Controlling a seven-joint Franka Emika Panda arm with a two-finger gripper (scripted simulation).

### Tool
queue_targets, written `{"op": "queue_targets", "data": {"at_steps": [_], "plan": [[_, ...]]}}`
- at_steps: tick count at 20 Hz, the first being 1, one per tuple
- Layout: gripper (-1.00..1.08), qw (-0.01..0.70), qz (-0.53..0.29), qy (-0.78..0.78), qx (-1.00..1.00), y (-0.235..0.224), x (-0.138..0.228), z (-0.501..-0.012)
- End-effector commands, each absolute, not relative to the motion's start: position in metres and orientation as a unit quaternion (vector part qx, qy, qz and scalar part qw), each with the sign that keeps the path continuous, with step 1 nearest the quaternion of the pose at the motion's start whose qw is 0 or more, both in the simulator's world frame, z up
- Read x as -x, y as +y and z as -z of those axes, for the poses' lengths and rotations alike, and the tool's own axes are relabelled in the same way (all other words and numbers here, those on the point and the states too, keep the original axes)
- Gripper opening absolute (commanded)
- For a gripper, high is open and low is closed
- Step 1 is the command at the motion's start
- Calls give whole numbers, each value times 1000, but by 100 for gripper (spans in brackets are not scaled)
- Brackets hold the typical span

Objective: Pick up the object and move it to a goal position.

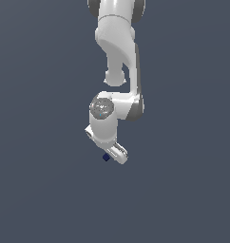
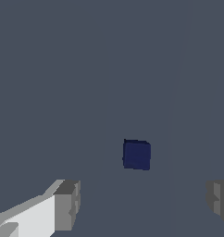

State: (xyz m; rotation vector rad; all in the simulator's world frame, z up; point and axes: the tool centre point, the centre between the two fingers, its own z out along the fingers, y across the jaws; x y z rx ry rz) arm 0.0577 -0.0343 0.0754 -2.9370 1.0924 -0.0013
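Wide apart stood the fingers of my tool (image 2: 141,203), with nothing between them: in the wrist view one grey pad (image 2: 67,206) showed at one side of the frame and the other at the far edge, a broad gap of bare bench (image 2: 86,69) lying between. My cube (image 2: 136,155), small and dark navy, lay on the bench beyond the fingertips, clear of both pads and touching neither, roughly in line with the gap. It sat nearly square to my fingers.

From the exterior view my arm (image 1: 118,52) hung down from the top of the frame, white, bent at the wrist, with my tool (image 1: 118,154) angled toward the exterior view's right. The cube (image 1: 106,157) showed there as a tiny diamond just beside my tool, on the exterior view's left of it, partly tucked against its white body. I could not tell from that view whether it touched.
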Motion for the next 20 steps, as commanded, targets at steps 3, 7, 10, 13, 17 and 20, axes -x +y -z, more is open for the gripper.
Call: {"op": "queue_targets", "data": {"at_steps": [3, 7, 10, 13, 17, 20], "plan": [[100, 1, 0, 374, 927, -42, -60, -66], [100, 0, 0, 380, 925, -44, -61, -63], [100, 0, 0, 378, 926, -43, -60, -62], [100, 0, 0, 378, 926, -43, -60, -55], [100, 0, 0, 380, 925, -44, -59, -35], [100, 0, 0, 380, 925, -44, -59, -21]]}}
